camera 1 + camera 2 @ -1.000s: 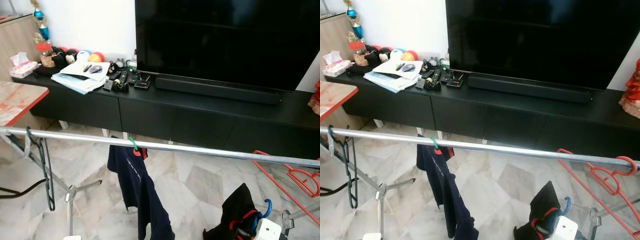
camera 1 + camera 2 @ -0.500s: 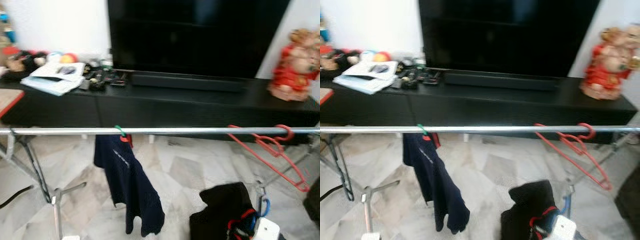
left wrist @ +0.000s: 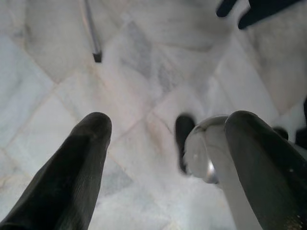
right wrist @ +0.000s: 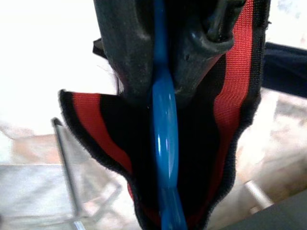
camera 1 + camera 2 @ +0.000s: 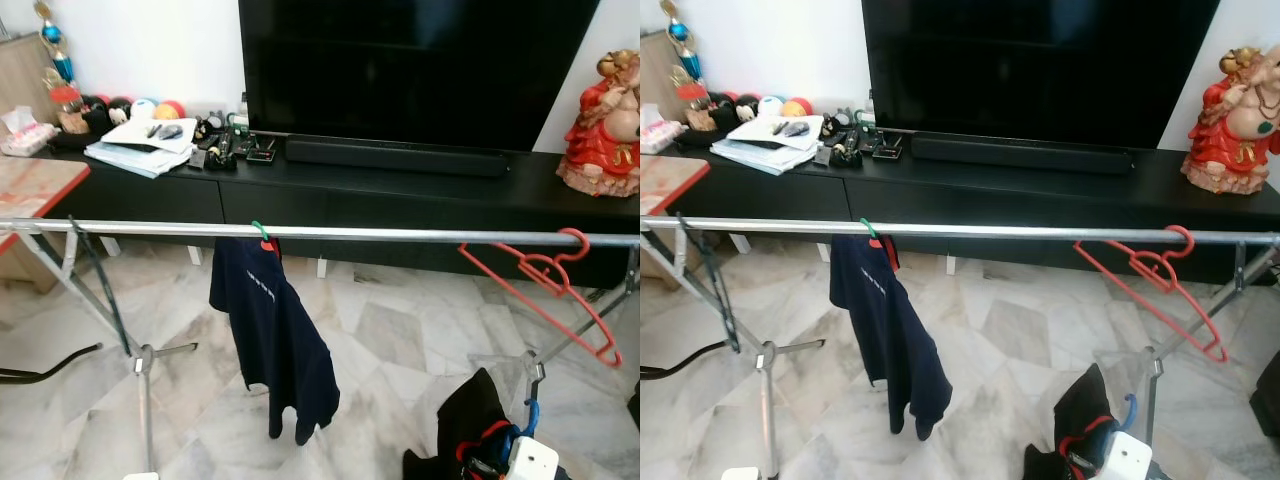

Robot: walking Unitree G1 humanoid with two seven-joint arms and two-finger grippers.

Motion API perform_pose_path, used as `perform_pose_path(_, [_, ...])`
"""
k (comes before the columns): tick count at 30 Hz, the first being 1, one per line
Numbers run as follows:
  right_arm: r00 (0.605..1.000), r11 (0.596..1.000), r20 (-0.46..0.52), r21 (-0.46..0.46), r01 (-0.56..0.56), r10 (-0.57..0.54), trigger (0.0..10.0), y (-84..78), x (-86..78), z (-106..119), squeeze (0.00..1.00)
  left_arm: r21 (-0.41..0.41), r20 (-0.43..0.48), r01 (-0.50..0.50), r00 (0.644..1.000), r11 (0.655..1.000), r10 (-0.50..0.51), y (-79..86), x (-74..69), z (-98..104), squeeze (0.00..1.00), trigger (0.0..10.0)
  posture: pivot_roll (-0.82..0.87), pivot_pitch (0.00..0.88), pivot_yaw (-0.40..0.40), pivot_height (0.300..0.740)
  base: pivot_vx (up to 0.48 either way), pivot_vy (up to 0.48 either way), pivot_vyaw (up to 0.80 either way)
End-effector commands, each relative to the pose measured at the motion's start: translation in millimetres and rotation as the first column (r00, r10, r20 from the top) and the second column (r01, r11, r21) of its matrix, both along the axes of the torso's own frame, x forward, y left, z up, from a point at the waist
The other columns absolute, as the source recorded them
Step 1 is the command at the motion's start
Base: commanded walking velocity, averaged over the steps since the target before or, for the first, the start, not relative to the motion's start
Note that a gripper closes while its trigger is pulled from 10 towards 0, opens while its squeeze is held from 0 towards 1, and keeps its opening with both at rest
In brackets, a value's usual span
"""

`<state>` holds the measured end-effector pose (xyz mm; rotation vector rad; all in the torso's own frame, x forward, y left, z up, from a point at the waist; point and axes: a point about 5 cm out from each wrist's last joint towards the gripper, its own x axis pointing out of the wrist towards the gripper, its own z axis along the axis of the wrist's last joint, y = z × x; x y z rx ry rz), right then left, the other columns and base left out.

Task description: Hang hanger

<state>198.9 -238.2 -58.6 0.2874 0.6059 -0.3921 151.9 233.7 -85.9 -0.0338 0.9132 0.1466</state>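
A silver rail [image 5: 400, 235] spans the view at chest height. On it hang a navy shirt [image 5: 272, 330] on a green hanger, an empty red hanger [image 5: 545, 285] near the right end, and a dark hanger [image 5: 98, 285] near the left end. Low at the bottom right, my right gripper [image 4: 160, 81] is shut on a blue hanger [image 4: 165, 124] that carries a black garment with red trim [image 5: 475, 440], well below the rail. My left gripper [image 3: 170, 124] is open over the marble floor, holding nothing, with a silver rack part [image 3: 204, 153] beside one finger.
Behind the rail stands a long black TV console [image 5: 400, 195] with a large TV [image 5: 410, 70], papers and clutter [image 5: 145, 150] at its left and a red statue [image 5: 605, 125] at its right. A red-edged table [image 5: 35, 185] is at the left. Rack legs [image 5: 140, 370] splay on the floor.
The camera has swung right, then partly back, so the rail now looks level and the red hanger and statue are in view. The held garment stays low at the bottom right.
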Motion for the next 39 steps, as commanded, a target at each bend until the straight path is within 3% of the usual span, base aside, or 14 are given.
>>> perform_pose_path(1, [1.000, 1.000, 0.015, 0.005, 0.013, -0.013, 10.0, 0.0, 3.4, 2.0, 0.00, 0.012, 0.004, -0.005, 1.000, 1.000, 0.005, 4.6, 3.1, 2.2, 0.00, 10.0, -0.02, 0.000, -0.027, 0.740, -0.270, 0.000, 0.00])
perform_pose_path(23, [0.998, 0.999, -0.049, 0.030, 0.030, -0.028, 10.0, -4.9, -8.9, -5.4, 0.00, 0.015, 0.003, -0.004, 1.000, 1.000, 0.004, 6.0, 3.1, 2.6, 0.00, 10.0, -0.02, 0.000, -0.024, 0.740, -0.272, 0.000, 0.00])
perform_pose_path(39, [0.999, 0.998, -0.031, 0.048, 0.029, -0.028, 10.0, 3.4, 3.0, -1.8, 0.00, 0.045, 0.019, -0.013, 1.000, 0.999, 0.013, 10.6, 13.3, 7.7, 0.00, 10.0, 0.02, 0.000, -0.004, 0.740, -0.188, 0.000, 0.00])
